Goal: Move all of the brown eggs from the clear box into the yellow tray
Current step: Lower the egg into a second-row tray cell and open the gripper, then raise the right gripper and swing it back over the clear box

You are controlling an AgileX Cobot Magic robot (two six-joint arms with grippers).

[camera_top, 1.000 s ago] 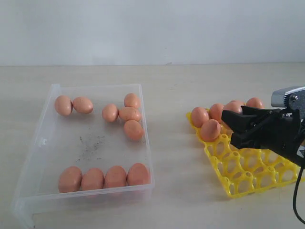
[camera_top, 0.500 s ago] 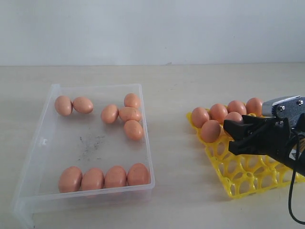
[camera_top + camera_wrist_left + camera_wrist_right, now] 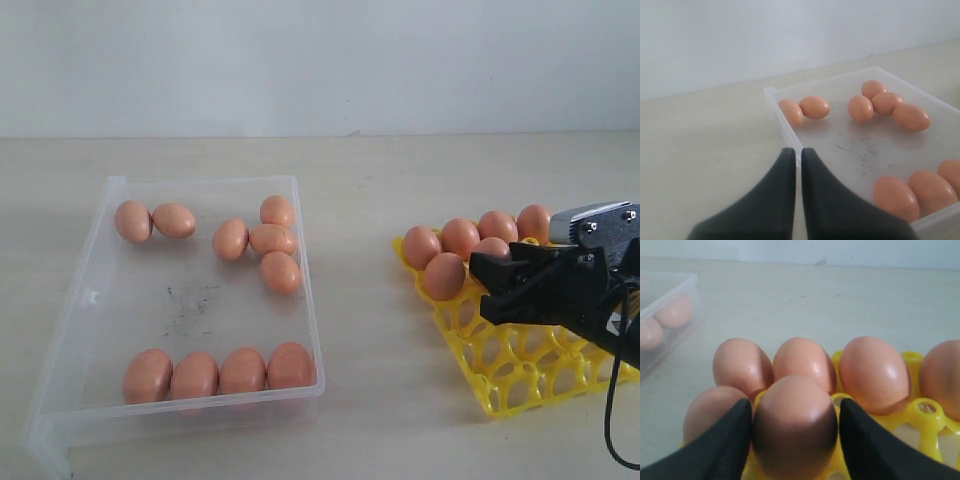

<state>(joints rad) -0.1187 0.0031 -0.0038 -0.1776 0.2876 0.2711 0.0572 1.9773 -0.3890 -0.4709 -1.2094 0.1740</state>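
The yellow tray [image 3: 500, 385] lies on the right with several brown eggs [image 3: 460, 237] along its far rows. My right gripper [image 3: 492, 280] hangs low over the tray. In the right wrist view it [image 3: 795, 406] is half open around a brown egg [image 3: 795, 420] that sits low in a second-row cell of the tray [image 3: 920, 412]. The clear box [image 3: 312, 310] on the left holds several brown eggs [image 3: 242, 370] in a far cluster and a near row. My left gripper [image 3: 798, 152] is shut and empty above the box's outer wall [image 3: 774, 105]; the exterior view does not show it.
Dark specks mark the middle of the box floor [image 3: 190, 300]. The near rows of the tray are bare lattice [image 3: 530, 350]. A strip of pale table [image 3: 365, 330] separates box and tray. A cable [image 3: 610, 420] hangs from the right arm.
Over the last second my right gripper moved down onto the tray with the egg. In the last half second it barely shifted. The box eggs stayed put.
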